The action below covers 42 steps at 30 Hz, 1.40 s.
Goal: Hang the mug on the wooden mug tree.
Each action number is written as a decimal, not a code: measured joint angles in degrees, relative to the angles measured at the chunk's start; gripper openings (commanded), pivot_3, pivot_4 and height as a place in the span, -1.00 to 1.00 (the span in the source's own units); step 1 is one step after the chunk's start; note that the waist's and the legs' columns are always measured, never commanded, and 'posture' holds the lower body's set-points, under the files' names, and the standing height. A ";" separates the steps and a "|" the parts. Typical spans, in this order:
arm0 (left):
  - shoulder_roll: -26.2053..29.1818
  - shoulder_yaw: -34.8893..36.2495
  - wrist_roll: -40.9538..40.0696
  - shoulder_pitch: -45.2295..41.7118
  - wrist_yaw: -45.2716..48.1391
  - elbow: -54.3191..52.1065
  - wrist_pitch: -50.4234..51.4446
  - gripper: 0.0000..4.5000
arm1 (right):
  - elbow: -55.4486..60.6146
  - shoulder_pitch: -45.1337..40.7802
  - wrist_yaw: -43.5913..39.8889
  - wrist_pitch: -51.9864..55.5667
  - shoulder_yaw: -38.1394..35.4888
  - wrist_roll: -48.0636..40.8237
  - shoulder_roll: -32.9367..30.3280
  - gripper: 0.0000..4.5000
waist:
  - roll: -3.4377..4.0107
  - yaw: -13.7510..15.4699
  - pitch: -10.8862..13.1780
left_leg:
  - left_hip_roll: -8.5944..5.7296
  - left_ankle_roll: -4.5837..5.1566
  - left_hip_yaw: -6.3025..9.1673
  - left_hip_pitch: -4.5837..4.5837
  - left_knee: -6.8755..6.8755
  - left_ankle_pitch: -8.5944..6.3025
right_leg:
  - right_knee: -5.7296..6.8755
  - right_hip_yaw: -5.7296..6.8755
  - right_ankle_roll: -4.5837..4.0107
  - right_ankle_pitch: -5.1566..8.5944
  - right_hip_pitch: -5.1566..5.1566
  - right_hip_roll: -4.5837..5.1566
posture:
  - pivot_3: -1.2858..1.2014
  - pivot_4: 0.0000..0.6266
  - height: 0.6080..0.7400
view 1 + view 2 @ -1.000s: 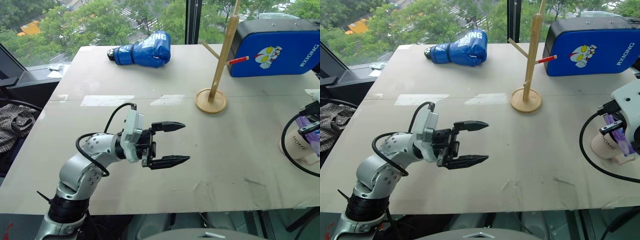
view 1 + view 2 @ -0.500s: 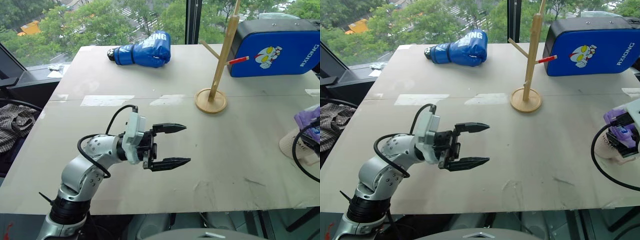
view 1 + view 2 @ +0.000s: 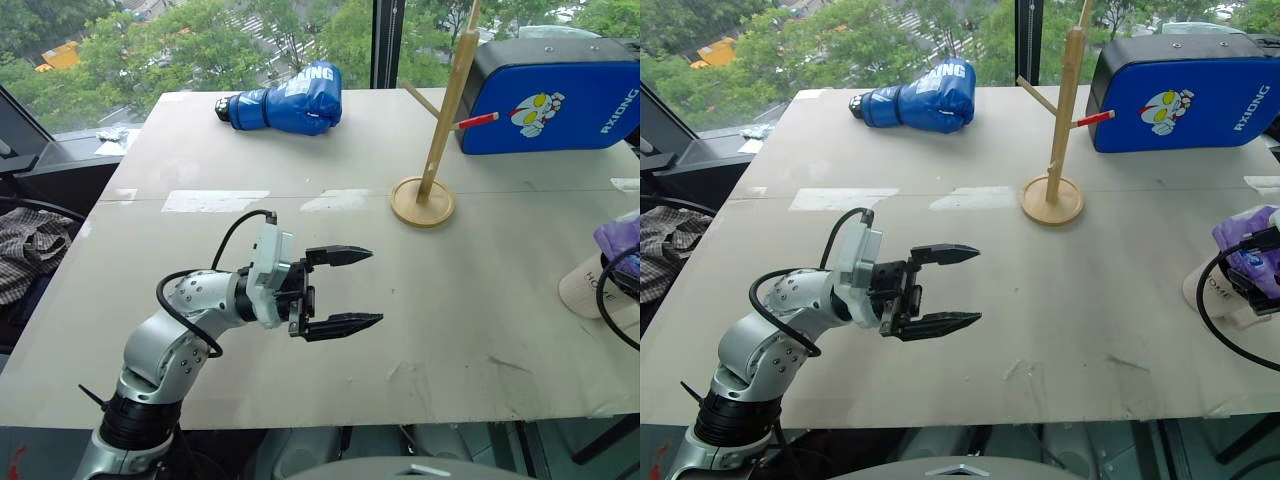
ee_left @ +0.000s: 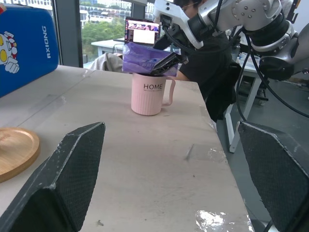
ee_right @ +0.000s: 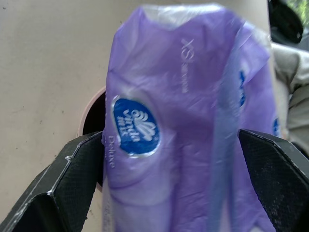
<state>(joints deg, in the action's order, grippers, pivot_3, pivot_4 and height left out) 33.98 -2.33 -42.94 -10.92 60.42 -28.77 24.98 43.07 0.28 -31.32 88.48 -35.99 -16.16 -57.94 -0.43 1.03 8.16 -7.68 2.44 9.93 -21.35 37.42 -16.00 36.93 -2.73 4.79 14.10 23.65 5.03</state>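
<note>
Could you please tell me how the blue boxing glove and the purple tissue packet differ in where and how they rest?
The blue boxing glove lies flat on the table at its far side; the purple tissue packet sits on top of the mug near the right edge. The glove is padded and lettered white; the packet is thin crinkled plastic. No gripper grips either.

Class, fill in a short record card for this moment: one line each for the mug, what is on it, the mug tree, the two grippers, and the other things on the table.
mug: the mug stands upright near the table's right edge
on the mug: a purple tissue packet lies across its rim
mug tree: the wooden mug tree stands upright, no mug on it
left gripper: the left gripper is over the table, jaws open, empty
right gripper: the right gripper is at the packet, jaws open
other things: a blue boxing glove; a blue case
</note>
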 measured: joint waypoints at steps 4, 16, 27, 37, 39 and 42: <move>0.00 0.00 -0.02 0.00 -0.79 -0.35 0.31 1.00 | -0.68 -0.03 -0.04 -0.02 0.00 -0.09 0.00 0.99 | 0.00 -0.02 0.00 | 0.00 0.00 0.00 0.00 0.00 0.00 | 0.00 0.00 0.00 0.00 0.00 0.00 | 0.03 -0.52 1.00; -0.08 -0.01 0.00 0.50 -1.00 -0.71 0.36 1.00 | -0.62 -0.05 -0.21 -0.08 0.00 -0.45 0.00 0.99 | 0.00 -0.01 0.00 | 0.00 0.00 0.00 0.00 0.00 0.00 | 0.00 0.00 0.00 0.00 0.00 0.00 | 0.03 -0.52 1.00; -0.60 -0.56 0.00 0.25 -1.98 -1.07 0.54 1.00 | 0.37 -0.92 0.45 -0.20 0.23 -0.45 0.00 -0.19 | 0.00 0.00 0.00 | 0.00 0.00 0.00 0.00 0.00 0.00 | 0.00 0.00 0.00 0.00 0.00 0.00 | 0.03 -0.52 1.00; -0.56 -0.55 -0.01 0.01 -2.03 -1.86 0.88 1.00 | 1.00 -2.05 0.45 -0.07 0.37 -1.08 0.23 -0.99 | 0.00 -0.01 0.00 | 0.00 0.00 0.00 0.00 0.00 0.00 | 0.00 0.00 0.00 0.00 0.00 0.00 | 0.03 -0.52 1.00; -0.52 -0.54 0.00 0.15 -1.82 -1.86 0.80 1.00 | 1.19 -2.05 0.49 -0.08 0.37 -1.07 0.23 -0.99 | 0.00 -0.02 0.00 | 0.00 0.00 0.00 0.00 0.00 0.00 | 0.00 0.00 0.00 0.00 0.00 0.00 | 0.03 -0.52 1.00; -0.51 -0.54 0.03 0.46 -1.43 -1.80 0.60 1.00 | 1.57 -2.03 0.54 -0.22 0.37 -1.04 0.21 -0.99 | 0.00 -0.01 0.00 | 0.00 0.00 0.00 0.00 0.00 0.00 | 0.00 0.00 0.00 0.00 0.00 0.00 | 0.03 -0.52 1.00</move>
<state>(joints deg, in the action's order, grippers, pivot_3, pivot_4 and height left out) 33.47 -2.87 -42.92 -10.46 59.00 -30.57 25.58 44.64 -1.75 -30.78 88.26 -35.62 -17.20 -57.72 -0.43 1.02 8.16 -7.68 2.44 9.93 -21.35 37.42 -16.00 36.93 -2.73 4.79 14.10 23.65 5.03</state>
